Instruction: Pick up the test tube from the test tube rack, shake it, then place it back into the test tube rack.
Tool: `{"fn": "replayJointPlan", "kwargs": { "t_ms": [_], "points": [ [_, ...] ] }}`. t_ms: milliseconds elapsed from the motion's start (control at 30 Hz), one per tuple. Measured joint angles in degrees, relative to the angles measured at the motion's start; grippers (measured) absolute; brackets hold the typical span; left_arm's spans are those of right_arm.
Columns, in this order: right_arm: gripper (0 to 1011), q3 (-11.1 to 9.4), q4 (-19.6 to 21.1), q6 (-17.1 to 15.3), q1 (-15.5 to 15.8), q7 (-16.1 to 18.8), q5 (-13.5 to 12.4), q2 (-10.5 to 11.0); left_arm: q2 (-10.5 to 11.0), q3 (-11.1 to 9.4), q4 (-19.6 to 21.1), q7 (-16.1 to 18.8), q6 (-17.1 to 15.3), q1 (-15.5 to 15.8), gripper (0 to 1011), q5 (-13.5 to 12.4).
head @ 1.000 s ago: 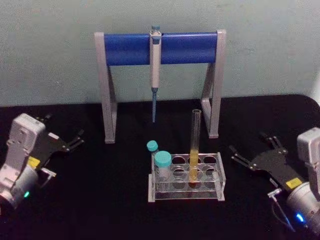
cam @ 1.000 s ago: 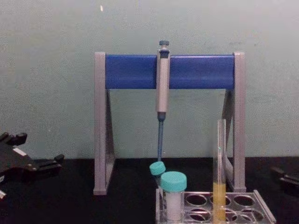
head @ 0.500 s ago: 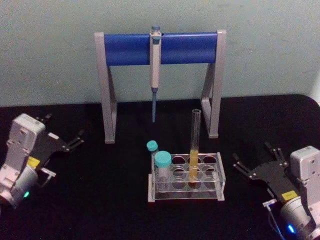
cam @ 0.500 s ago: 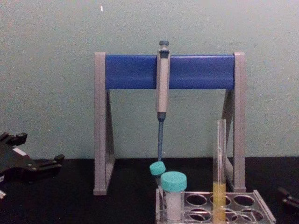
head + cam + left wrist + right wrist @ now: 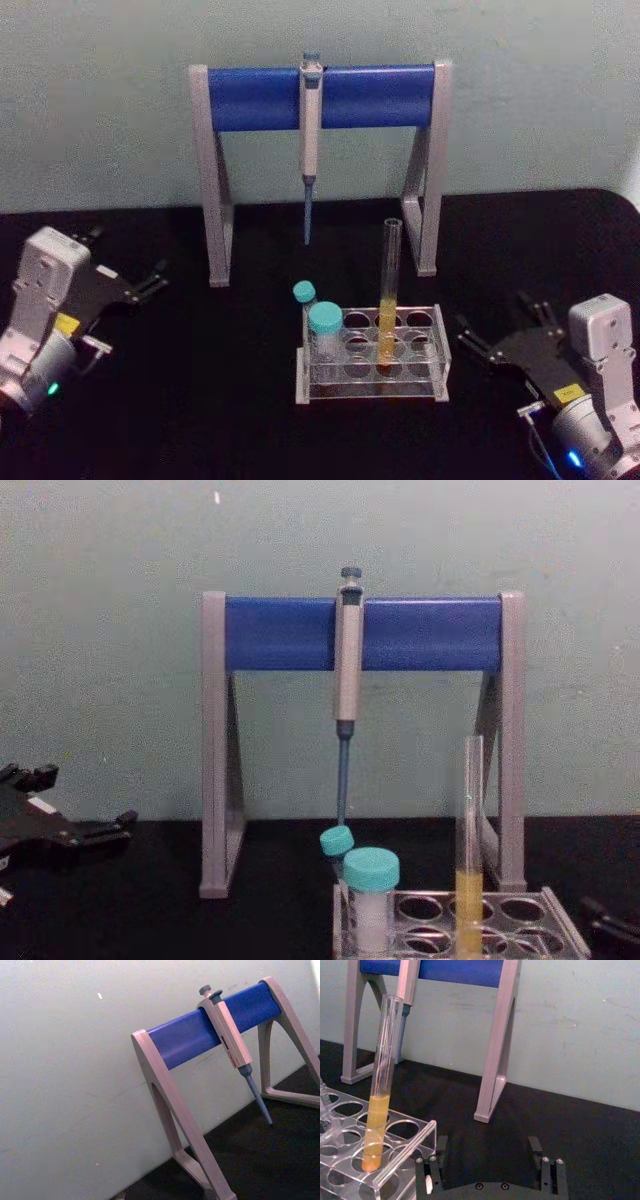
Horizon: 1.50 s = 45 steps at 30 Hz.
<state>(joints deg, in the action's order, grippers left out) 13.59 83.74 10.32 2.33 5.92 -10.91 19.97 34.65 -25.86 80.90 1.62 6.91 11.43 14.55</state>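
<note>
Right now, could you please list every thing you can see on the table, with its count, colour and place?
test tube: one, clear glass with yellow liquid in its lower part, upright in the rack, uncapped.
test tube rack: one, clear plastic, centre of the table.
capped vials: two, teal caps, at the rack's left end; the nearer one holds white contents.
pipette: one, grey with blue tip, hanging from the stand's crossbar.
stand: one, grey legs and blue crossbar, behind the rack by the wall.
table: one, black.
left gripper: black fingers open, resting far left of the rack.
right gripper: black fingers open, just right of the rack, pointing towards it.
</note>
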Motion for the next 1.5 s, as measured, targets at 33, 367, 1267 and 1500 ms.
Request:
{"fn": "replayJointPlan", "kwargs": {
  "t_ms": [33, 367, 1267, 1500],
  "points": [
    [1000, 0.0, 0.0, 0.0, 0.01, -0.01, 0.0, 0.0, 0.0, 0.0, 0.0, 0.0, 0.0, 0.0, 1010, 0.0],
    [1000, 0.02, 0.06, 0.11, 0.09, -0.18, 0.0, 0.05, 0.0, 0.0, 0.0, 0.0, 0.0, 0.0, 1010, 0.0],
    [1000, 0.09, 0.13, 0.27, 0.17, -0.37, -0.04, 0.1, 0.0, 0.0, 0.0, 0.0, 0.0, 0.0, 1009, 0.0],
    [1000, 0.09, 0.13, 0.27, 0.17, -0.37, -0.04, 0.1, 0.0, 0.0, 0.0, 0.0, 0.0, 0.0, 1010, 0.0]
  ]
}}
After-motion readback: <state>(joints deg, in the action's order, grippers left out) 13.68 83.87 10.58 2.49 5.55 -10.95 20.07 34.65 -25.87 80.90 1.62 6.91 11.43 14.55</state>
